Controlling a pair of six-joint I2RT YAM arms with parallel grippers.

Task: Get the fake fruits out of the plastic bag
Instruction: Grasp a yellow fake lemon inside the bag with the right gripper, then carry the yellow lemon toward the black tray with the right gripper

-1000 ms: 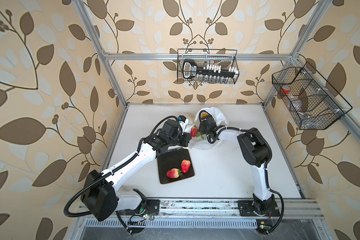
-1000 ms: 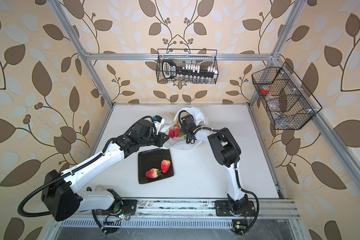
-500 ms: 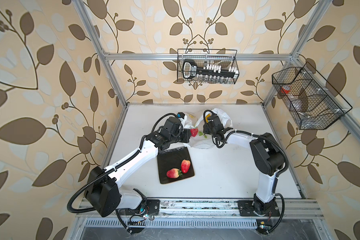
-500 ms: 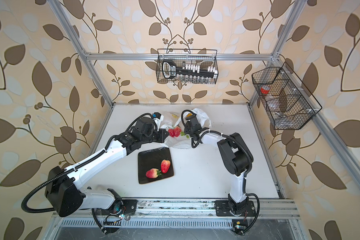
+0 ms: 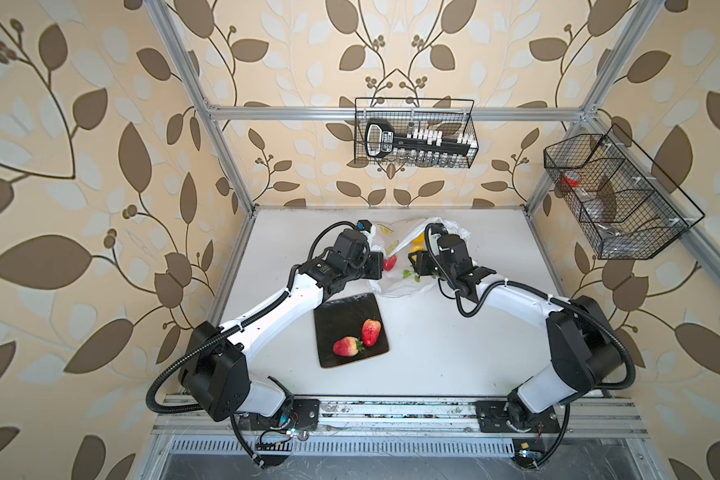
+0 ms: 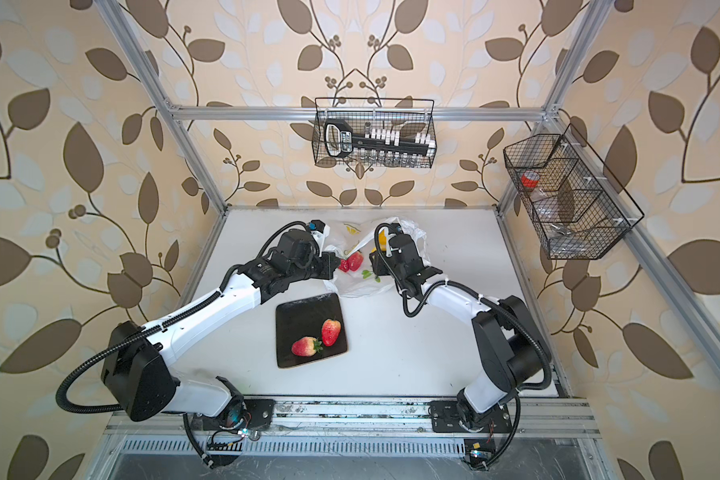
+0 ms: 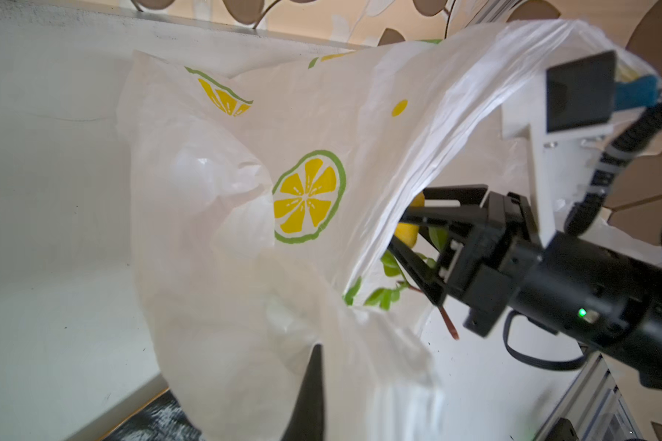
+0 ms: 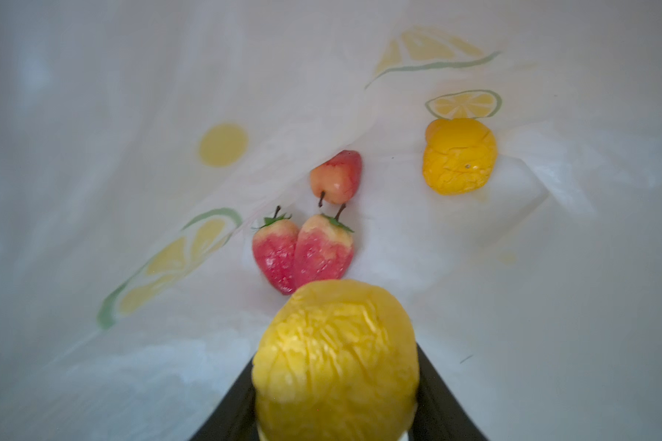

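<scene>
The white lemon-print plastic bag point(image 5: 398, 286) point(image 6: 352, 286) point(image 7: 245, 191) lies at the back middle of the table. My left gripper point(image 5: 381, 266) point(image 6: 335, 266) point(image 7: 310, 382) is shut on its edge and holds the mouth up. My right gripper point(image 5: 412, 259) point(image 6: 373, 266) point(image 7: 409, 236) point(image 8: 337, 366) reaches into the mouth, shut on a yellow fake fruit point(image 8: 337, 328). Deeper inside lie two strawberries point(image 8: 276, 256) point(image 8: 322, 252), a small red-yellow pear point(image 8: 337, 177) and another yellow fruit point(image 8: 459, 156). A green sprig point(image 7: 386, 296) lies at the opening.
A black square tray point(image 5: 337, 311) point(image 6: 300, 316) in front of the bag holds two strawberries point(image 5: 371, 331) point(image 5: 346, 346). Wire baskets hang on the back wall point(image 5: 414, 133) and the right wall point(image 5: 616, 195). An aluminium frame bounds the table.
My right gripper's jaws have narrowed onto the yellow fruit inside the bag, and the right arm's elbow has swung out to the right. The left gripper still holds the bag edge.
</scene>
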